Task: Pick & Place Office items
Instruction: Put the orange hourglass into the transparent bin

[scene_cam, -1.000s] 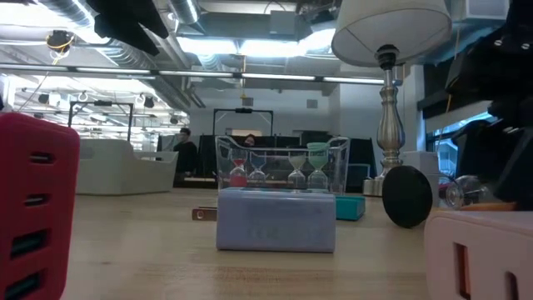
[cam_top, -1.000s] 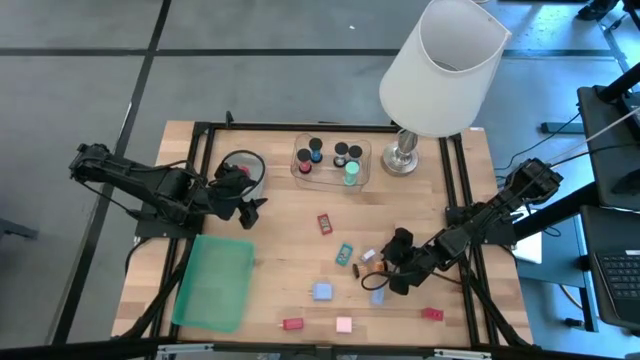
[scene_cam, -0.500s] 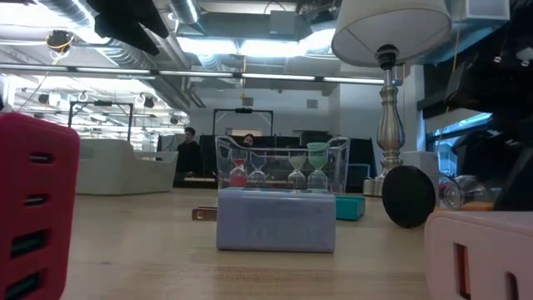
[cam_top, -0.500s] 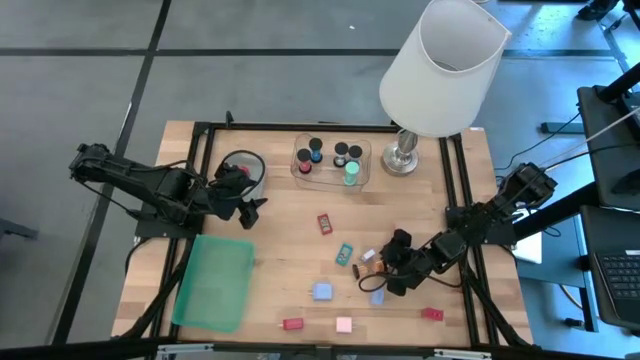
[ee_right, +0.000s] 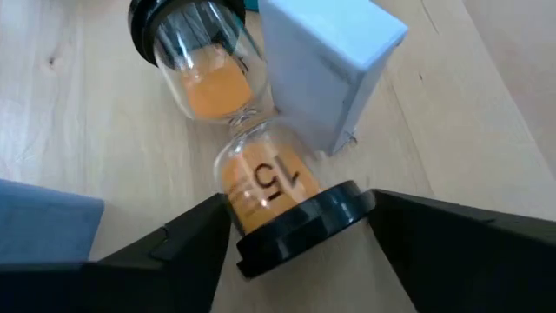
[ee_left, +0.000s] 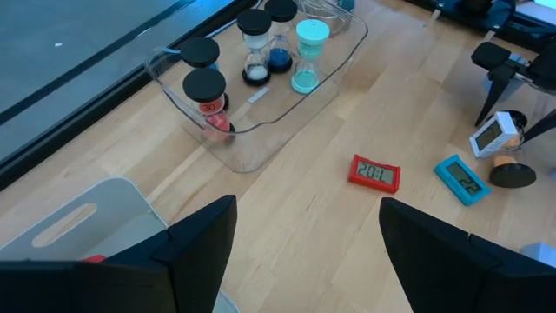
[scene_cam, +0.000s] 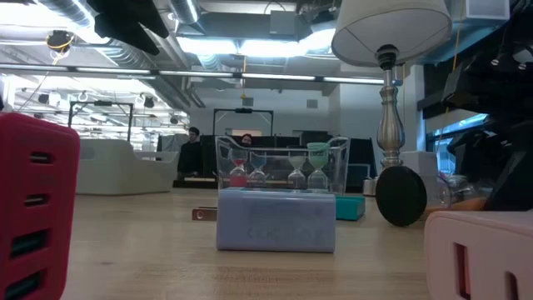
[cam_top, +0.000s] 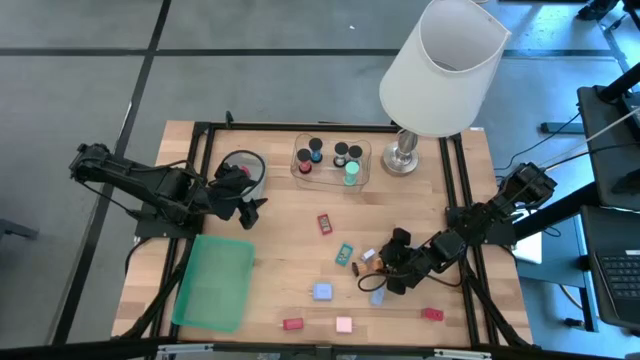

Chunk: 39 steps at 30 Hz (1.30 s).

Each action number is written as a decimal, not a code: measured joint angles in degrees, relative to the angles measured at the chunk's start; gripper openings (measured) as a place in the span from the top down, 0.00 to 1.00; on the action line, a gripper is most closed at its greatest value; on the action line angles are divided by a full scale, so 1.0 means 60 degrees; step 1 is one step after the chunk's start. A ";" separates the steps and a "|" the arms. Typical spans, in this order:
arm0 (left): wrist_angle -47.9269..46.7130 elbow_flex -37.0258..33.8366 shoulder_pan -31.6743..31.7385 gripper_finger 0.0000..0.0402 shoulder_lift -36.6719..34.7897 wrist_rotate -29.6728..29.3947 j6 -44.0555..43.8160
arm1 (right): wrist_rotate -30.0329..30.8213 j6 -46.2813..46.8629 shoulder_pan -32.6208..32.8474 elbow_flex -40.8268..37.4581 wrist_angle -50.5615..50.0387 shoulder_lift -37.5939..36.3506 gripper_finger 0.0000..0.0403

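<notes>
An orange sand timer (ee_right: 239, 130) with black end caps lies on its side on the wood at the right of the table, also seen in the high view (cam_top: 372, 270). My right gripper (ee_right: 300, 235) is down at the table and shut on its near end. A white block (ee_right: 334, 61) lies against the timer, and a blue block (ee_right: 43, 226) lies beside it. My left gripper (ee_left: 304, 230) hangs open above the table's left part with nothing between its fingers. Several sand timers stand in a clear tray (cam_top: 331, 160) at the far middle. My right gripper pinches the orange sand timer's near black end cap (ee_right: 300, 217) between its two fingers, one on each side of the cap's rim. The fingers slant down from the table's right side and run along the timer. The timer lies on its side on the table.
A red timer (cam_top: 324, 222), a teal one (cam_top: 345, 254), a blue block (cam_top: 322, 291) and red (cam_top: 292, 324), pink (cam_top: 344, 324) and red (cam_top: 432, 313) pieces lie scattered. A green lid (cam_top: 215, 280) lies at the near left. A white-shaded lamp (cam_top: 440, 70) stands at the far right.
My right gripper's fingers have drawn together onto the orange sand timer. In the low view the timer's black end cap has slid a little toward the table's left.
</notes>
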 joint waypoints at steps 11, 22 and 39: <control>0.0002 0.0000 0.0000 0.30 0.0000 0.0006 0.0000 | -0.0106 0.0022 0.0004 0.0000 0.0042 -0.0004 0.56; 0.0000 0.0000 0.0000 0.30 0.0000 0.0007 0.0000 | -0.0399 0.0751 -0.0135 0.0015 0.0116 -0.0061 0.42; 0.0002 0.0000 0.0000 0.30 0.0004 0.0013 -0.0004 | -0.0993 0.4415 -0.1190 0.1810 -0.1188 -0.0670 0.28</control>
